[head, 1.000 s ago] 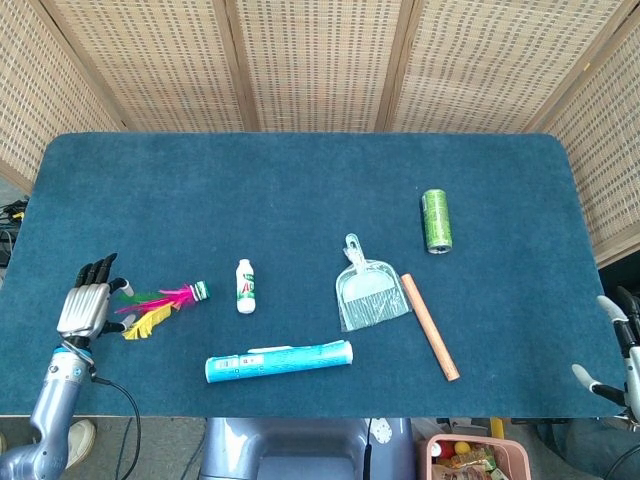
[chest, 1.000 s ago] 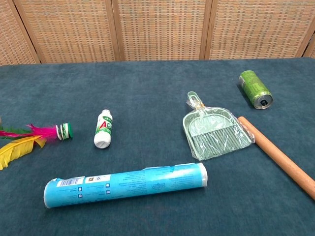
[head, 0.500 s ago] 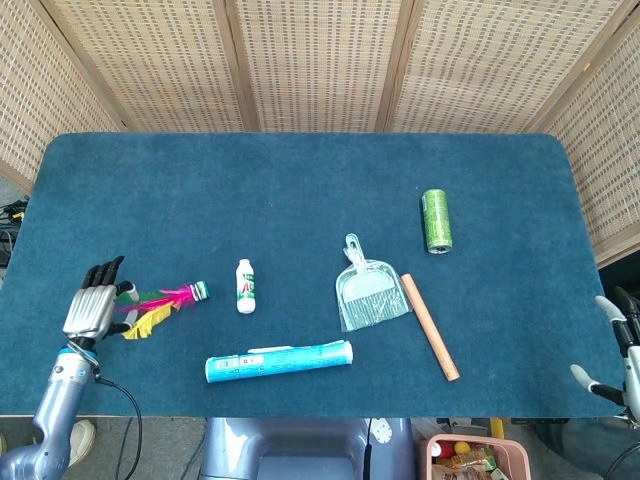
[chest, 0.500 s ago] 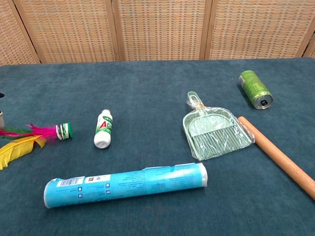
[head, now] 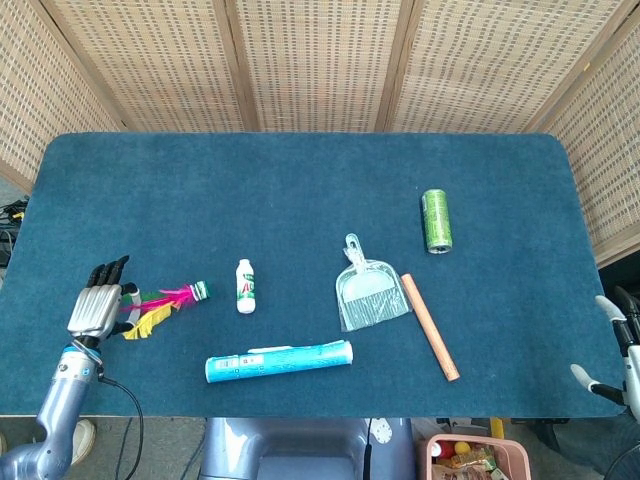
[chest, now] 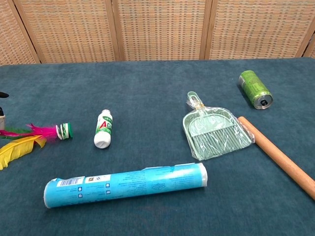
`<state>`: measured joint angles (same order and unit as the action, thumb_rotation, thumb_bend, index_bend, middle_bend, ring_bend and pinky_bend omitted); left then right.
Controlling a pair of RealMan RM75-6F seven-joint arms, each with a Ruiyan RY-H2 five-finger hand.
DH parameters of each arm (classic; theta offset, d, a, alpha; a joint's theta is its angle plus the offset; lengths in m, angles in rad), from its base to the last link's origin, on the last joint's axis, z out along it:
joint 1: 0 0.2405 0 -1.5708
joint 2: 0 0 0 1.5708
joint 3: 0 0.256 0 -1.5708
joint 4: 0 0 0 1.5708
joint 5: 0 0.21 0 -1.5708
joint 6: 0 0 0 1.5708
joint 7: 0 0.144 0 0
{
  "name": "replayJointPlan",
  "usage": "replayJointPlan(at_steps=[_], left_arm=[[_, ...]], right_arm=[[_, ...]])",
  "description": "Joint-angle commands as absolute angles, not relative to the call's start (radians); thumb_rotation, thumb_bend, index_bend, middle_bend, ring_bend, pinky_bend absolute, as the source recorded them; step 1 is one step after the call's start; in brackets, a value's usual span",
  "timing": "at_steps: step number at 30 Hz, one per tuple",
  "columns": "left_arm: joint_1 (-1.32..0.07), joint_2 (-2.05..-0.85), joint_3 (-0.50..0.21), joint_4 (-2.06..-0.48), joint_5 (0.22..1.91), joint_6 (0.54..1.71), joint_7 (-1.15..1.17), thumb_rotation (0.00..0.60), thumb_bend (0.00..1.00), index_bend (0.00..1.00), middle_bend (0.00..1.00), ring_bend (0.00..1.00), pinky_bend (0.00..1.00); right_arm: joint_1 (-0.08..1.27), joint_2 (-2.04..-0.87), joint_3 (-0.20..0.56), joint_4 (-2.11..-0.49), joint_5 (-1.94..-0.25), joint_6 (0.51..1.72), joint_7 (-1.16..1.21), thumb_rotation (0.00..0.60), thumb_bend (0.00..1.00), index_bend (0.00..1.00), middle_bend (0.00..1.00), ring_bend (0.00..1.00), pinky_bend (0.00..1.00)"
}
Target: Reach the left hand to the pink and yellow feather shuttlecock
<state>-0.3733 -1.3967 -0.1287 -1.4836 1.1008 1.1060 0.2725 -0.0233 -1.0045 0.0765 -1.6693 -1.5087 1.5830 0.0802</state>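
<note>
The shuttlecock point(head: 165, 305) lies on the blue table at the front left, pink, yellow and green feathers pointing left, its green and white base toward the middle. The chest view shows the shuttlecock point(chest: 34, 136) at the left edge. My left hand point(head: 95, 305) is down at the feather tips, fingers closing and pointing away, holding nothing. Only a sliver of a fingertip point(chest: 2, 95) shows in the chest view. My right hand point(head: 618, 350) sits off the table's front right corner, fingers apart and empty.
A small white bottle point(head: 245, 286) lies right of the shuttlecock. A blue tube point(head: 279, 361) lies near the front edge. A green dustpan with brush point(head: 368, 293), a wooden stick point(head: 430, 326) and a green can point(head: 436, 220) lie to the right.
My left hand has crept slightly right, closer to the feathers. Its fingertip now shows at the chest view's left edge. Nothing else has moved.
</note>
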Motion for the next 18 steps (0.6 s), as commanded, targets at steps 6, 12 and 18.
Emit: replayJointPlan(at_steps=[6,12,18], left_arm=[[-0.411,-1.382,-0.14,-1.427,1.192,1.177,0.359,0.6,0.5,0.65,0.0,0.0,0.0],[-0.455,-1.319,-0.14,-1.41,1.313,1.204,0.387,0.6,0.51,0.68,0.0,0.0,0.0],[-0.496,-1.278,-0.097,-1.348,1.477,1.234,0.432,0.6,0.51,0.68,0.0,0.0,0.0]], right_arm=[[-0.022,-1.007,0.077,-1.669,-1.505,1.58,0.077,0.6,0.0,0.0,0.0,0.0,0.0],[-0.021,-1.008,0.077,-1.673,-1.503,1.577,0.071,0.6,0.0,0.0,0.0,0.0,0.0],[-0.019,-1.006,0.076,-1.678,-1.502,1.572,0.07,0.6,0.0,0.0,0.0,0.0,0.0]])
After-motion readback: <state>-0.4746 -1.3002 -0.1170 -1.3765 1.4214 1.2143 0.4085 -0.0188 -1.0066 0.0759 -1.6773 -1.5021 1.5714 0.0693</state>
